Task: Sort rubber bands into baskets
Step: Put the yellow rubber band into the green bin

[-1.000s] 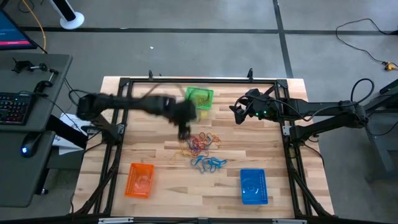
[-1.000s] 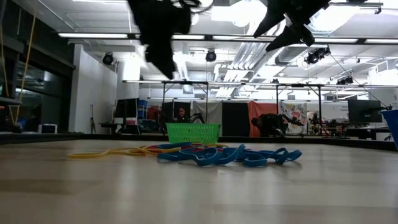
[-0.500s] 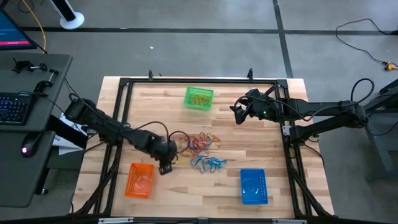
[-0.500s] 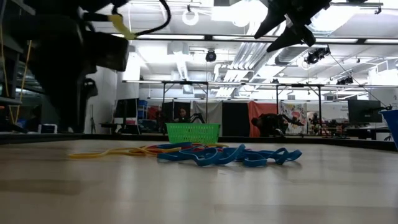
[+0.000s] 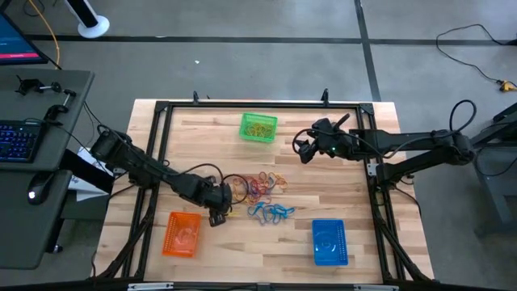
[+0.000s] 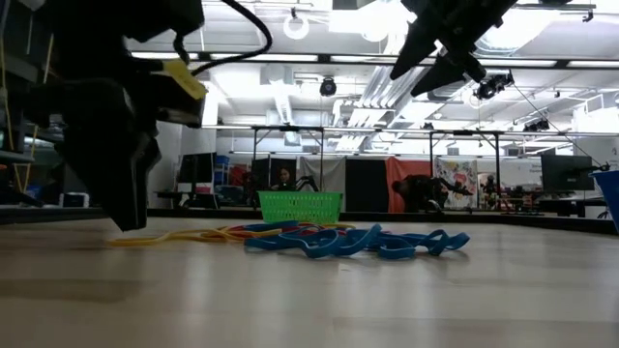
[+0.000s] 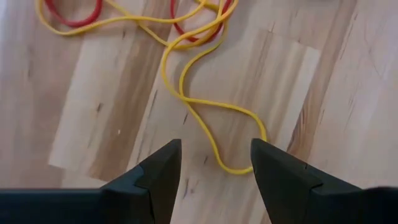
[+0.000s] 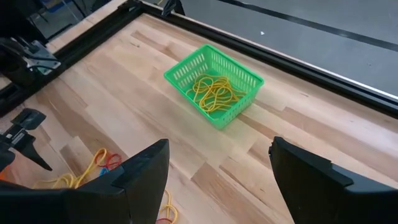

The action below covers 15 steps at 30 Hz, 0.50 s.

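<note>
A loose pile of yellow, red and blue rubber bands [image 5: 262,194] lies on the table's middle. The green basket [image 5: 258,128], with yellow bands in it, stands at the far side. The orange basket [image 5: 182,234] is near left and the blue basket [image 5: 329,241] near right. My left gripper [image 7: 214,149] is open and points down close over the table at the pile's left end. Its fingers stand on either side of a yellow band's loop end [image 7: 233,140]. My right gripper [image 5: 300,149] hangs open, high up, right of the green basket [image 8: 214,84].
A black frame [image 5: 161,109] runs round the table top. Bare wood lies between the pile and the near edge. A desk with a keyboard [image 5: 16,141] stands off the table's left side.
My left gripper has swung from beside the green basket toward the table's near edge and a little left. It has sunk close to the table at the pile's left end and stayed open. The bands have not moved.
</note>
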Each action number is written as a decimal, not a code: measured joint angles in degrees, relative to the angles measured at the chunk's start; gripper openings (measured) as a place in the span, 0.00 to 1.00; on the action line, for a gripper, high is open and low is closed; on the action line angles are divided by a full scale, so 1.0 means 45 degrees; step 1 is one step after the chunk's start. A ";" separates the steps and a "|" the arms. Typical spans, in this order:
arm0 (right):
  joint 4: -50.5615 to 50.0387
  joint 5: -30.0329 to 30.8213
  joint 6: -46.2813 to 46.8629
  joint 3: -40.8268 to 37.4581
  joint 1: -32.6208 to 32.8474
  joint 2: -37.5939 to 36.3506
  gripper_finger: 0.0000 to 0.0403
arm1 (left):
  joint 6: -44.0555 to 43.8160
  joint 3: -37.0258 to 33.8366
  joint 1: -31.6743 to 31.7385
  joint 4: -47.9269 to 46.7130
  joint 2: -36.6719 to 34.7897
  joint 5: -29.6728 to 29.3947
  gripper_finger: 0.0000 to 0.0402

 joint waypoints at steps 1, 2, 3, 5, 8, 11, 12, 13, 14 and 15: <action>0.0009 -0.0010 0.0000 0.0000 0.0000 0.0073 0.66 | -0.0045 0.0000 0.0017 0.0085 0.0111 0.0000 0.46; 0.0008 -0.0024 0.0000 0.0000 0.0000 0.0115 0.66 | -0.0119 0.0000 0.0054 0.0136 0.0195 0.0007 0.46; -0.0024 -0.0038 0.0000 -0.0002 0.0000 0.0129 0.66 | -0.0212 0.0000 0.0063 0.0109 0.0303 0.0010 0.46; -0.0032 -0.0043 0.0000 -0.0001 0.0000 0.0126 0.66 | -0.0468 0.0045 0.0063 0.0049 0.0545 -0.0015 0.46; -0.0015 -0.0043 0.0000 0.0000 0.0000 0.0125 0.66 | -0.0864 0.0078 0.0058 -0.0142 0.0839 -0.0102 0.46; -0.0011 -0.0043 0.0000 0.0000 0.0000 0.0125 0.66 | -0.1438 0.0073 0.0063 -0.0332 0.0941 -0.0060 0.43; -0.0020 -0.0043 0.0000 0.0000 0.0000 0.0125 0.66 | -0.1601 0.0073 0.0063 -0.0415 0.0941 -0.0050 0.40; -0.0029 -0.0043 0.0000 0.0000 0.0000 0.0125 0.66 | -0.1730 0.0073 0.0067 -0.0512 0.0944 -0.0046 0.35; -0.0025 -0.0043 0.0000 0.0000 0.0000 0.0125 0.66 | -0.1809 0.0078 0.0074 -0.0625 0.0948 -0.0033 0.30; -0.0025 -0.0043 0.0000 0.0000 0.0000 0.0125 0.66 | -0.1826 0.0078 0.0078 -0.0750 0.0951 0.0010 0.24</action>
